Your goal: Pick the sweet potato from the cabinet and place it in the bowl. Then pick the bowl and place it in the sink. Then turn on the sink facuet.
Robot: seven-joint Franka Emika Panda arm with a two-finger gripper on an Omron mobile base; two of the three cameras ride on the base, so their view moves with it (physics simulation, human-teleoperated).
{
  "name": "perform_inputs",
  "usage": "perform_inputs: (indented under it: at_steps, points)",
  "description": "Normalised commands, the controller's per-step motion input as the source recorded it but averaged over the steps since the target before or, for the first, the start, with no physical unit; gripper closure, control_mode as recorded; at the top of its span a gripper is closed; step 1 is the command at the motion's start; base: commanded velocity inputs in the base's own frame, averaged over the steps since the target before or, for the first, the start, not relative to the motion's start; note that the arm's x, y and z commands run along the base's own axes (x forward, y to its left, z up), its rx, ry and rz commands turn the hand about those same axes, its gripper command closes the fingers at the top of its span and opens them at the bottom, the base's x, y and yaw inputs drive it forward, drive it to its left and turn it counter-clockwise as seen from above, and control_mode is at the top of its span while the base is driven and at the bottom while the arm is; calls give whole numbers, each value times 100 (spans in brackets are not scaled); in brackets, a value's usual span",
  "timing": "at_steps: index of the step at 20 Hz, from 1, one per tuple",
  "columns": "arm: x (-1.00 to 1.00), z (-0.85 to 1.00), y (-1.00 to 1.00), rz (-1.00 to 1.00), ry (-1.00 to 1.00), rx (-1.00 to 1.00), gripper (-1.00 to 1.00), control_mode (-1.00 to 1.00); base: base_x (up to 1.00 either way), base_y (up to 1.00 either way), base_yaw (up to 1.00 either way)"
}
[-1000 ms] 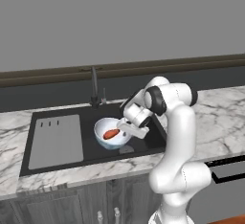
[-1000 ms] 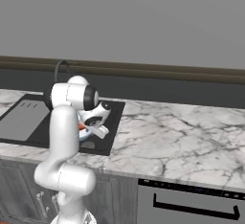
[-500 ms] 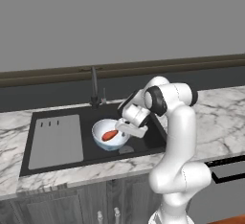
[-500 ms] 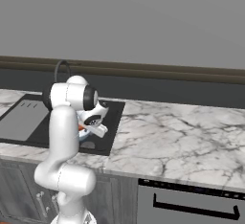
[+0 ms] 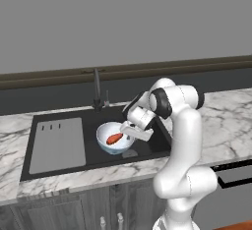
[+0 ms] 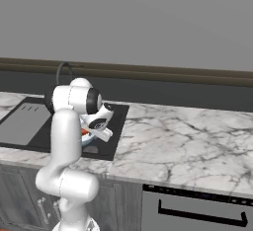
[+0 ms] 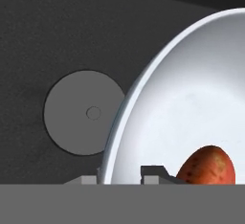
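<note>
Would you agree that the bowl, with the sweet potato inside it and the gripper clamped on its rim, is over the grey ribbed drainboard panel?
Not quite: the bowl, holding the sweet potato with the gripper shut on its rim, is in the black basin of the sink near the round drain, not over the drainboard panel. The left base view shows this.

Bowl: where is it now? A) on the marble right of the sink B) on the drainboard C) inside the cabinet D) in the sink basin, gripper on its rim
D: the bowl, with the sweet potato in it, sits in the black sink basin, and the gripper has a finger on each side of its rim.
</note>
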Motion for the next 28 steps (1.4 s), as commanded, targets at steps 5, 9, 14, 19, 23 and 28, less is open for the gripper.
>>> perform_inputs:
  at_steps: [5,9,14,19,23,28]
  points:
    - [7,0,-22,0,0,0,100,-100,0,0,0]
    - [14,0,-42,0,0,-1,100,-100,0,0,0]
    - [18,-21,-17,0,0,-7,100,-100,0,0,0]
    - [3,-21,0,0,0,-8,100,-100,0,0,0]
    - [0,13,-6,0,0,0,-100,-100,0,0,0]
    - [0,34,-18,0,0,2,-100,-100,0,0,0]
